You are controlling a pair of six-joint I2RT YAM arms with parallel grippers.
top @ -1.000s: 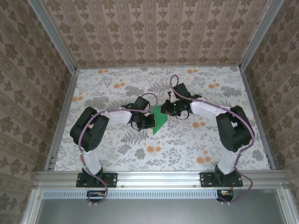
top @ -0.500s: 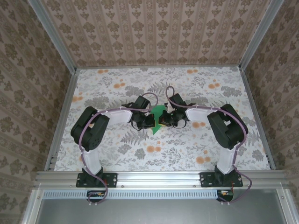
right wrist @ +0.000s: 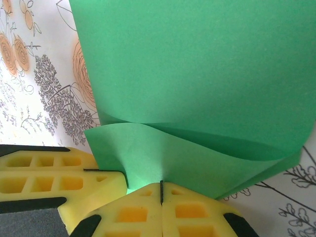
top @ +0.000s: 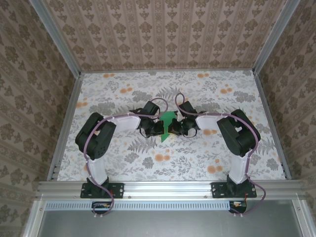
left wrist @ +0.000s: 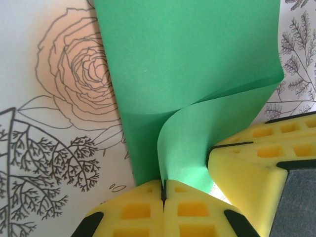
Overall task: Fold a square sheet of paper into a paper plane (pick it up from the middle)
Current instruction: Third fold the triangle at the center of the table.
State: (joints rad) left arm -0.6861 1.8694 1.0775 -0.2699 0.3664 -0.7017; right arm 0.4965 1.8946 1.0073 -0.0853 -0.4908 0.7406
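Left claw [left wrist: 163, 186]: we see it closed, pinching paper [left wrist: 197, 59] edge.
Right claw [right wrist: 161, 187]: same, just beside.
Around: flowered table [left wrist: 49, 163].

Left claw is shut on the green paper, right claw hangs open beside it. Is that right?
Not quite. The right claw is shut on the green paper too, as the right wrist view shows. The left claw is shut on it, yes.

floral-patterned table [top: 123, 163] carries the green paper [top: 169, 118], seemingly partly resting flat on its middle.
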